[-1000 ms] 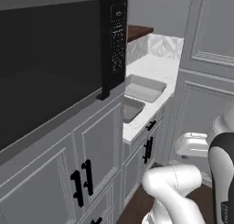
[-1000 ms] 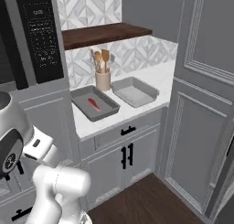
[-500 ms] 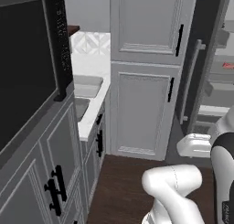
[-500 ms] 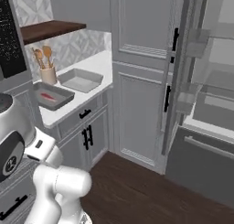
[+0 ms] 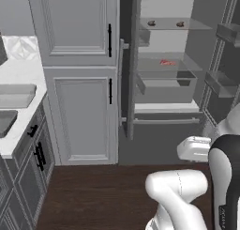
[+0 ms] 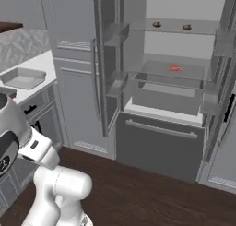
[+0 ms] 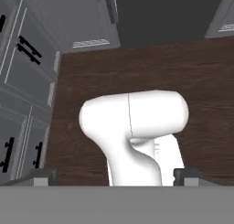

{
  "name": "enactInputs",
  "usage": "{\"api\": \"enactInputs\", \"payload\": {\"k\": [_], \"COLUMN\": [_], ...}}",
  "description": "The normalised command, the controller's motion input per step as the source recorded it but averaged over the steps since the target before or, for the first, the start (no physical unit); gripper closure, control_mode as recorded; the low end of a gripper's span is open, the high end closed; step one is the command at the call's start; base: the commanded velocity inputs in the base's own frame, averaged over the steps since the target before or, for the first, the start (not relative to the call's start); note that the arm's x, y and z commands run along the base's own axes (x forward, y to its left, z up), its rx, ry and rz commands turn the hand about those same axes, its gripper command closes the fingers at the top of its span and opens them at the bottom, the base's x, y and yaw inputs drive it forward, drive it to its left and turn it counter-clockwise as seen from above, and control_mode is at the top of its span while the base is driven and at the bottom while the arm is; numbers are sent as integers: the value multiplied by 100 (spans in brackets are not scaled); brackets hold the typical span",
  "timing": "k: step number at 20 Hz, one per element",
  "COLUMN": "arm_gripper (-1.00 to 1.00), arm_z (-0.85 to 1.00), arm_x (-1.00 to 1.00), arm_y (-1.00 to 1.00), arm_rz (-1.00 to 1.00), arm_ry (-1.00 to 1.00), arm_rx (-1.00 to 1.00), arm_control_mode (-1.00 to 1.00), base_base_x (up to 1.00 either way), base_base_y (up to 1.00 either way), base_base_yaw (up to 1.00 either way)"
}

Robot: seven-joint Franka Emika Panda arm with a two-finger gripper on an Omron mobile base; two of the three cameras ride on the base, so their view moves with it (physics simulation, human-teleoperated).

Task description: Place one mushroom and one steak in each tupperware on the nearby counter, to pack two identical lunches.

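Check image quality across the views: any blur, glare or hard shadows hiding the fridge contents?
Left base view: flat render light, no glare; steak a soft red smear, mushrooms tiny dark blobs. Right base view: equally even, steak slightly crisper. Hand view: sharp wood floor, no shadows.

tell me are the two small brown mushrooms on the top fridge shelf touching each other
Apart. In the right base view one small brown mushroom sits left and the other right, with bare glass shelf between them.
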Motion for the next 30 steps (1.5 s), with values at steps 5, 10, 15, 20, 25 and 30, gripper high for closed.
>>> {"api": "enactInputs", "payload": {"k": [5, 10, 15, 20, 25, 30], "arm_gripper": [-100, -100, -100, -100, -100, -100], "arm_z": [0, 0, 0, 0, 0, 0], "arm_x": [0, 0, 0, 0, 0, 0], "arm_y": [0, 0, 0, 0, 0, 0], "arm_rz": [0, 0, 0, 0, 0, 0], "arm_ry": [0, 0, 0, 0, 0, 0], "arm_rx": [0, 0, 0, 0, 0, 0], "arm_control_mode": [100, 100, 100, 100, 100, 100], "base_base_x": [52, 94, 100, 100, 70, 39], "base_base_y": [-100, -96, -27, 52, 27, -9], "base_base_yaw": [13, 10, -25, -25, -6, -5]}}
